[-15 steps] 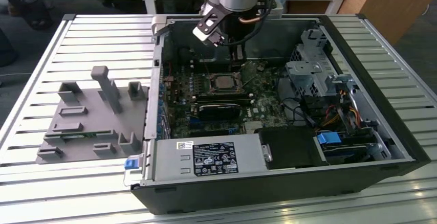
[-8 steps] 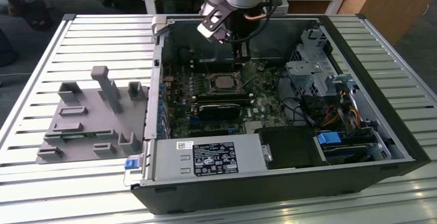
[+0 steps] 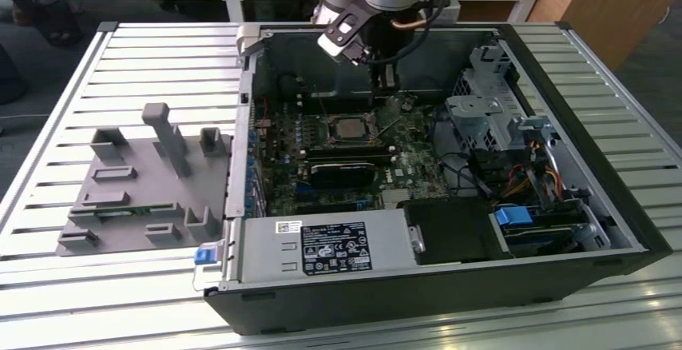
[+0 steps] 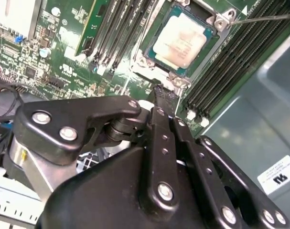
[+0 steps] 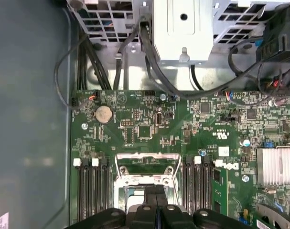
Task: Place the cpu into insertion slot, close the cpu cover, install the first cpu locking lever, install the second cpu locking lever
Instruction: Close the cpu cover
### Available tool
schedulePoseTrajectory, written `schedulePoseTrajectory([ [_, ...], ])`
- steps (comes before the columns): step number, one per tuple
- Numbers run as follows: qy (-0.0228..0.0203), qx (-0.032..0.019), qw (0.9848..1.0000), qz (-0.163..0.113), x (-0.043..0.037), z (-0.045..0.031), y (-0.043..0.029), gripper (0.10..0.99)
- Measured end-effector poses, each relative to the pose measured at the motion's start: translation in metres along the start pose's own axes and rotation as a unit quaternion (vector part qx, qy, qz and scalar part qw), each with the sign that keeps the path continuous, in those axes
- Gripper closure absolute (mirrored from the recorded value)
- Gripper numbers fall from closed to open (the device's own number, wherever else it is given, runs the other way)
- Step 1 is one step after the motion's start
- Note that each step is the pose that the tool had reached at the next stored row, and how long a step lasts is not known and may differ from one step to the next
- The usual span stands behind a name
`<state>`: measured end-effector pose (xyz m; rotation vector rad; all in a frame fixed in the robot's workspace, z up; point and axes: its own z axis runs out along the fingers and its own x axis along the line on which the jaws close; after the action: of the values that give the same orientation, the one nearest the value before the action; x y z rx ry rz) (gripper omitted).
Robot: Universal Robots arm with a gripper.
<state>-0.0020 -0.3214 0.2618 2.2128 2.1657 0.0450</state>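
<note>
The cpu (image 3: 347,129) is seen seated in the slot (image 4: 144,61) at the centre of the exterior view, with the gripper (image 4: 165,93) closed and empty near its edge, where the cpu could be scraped or the lever (image 4: 262,18) snagged by a misjudged push.

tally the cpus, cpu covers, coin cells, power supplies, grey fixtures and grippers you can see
cpu: 1
cover: 1
coin cell: 1
power supply: 1
grey fixture: 1
gripper: 1
total: 6
</note>
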Motion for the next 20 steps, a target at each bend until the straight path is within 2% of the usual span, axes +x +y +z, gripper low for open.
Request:
schedulePoseTrajectory([
  [3, 0.0010, 0.0000, 1.0000, 0.000, -0.0001, -0.0043, 0.0007, 0.980],
  [6, 0.0017, 0.0000, 1.0000, 0.000, 0.0000, -0.0050, 0.0027, 0.980],
  [16, 0.0030, 0.0001, 1.0000, 0.000, 0.0004, -0.0036, 0.0232, 0.980],
  [20, 0.0029, 0.0003, 1.0000, 0.000, 0.0005, -0.0023, 0.0268, 0.980],
])
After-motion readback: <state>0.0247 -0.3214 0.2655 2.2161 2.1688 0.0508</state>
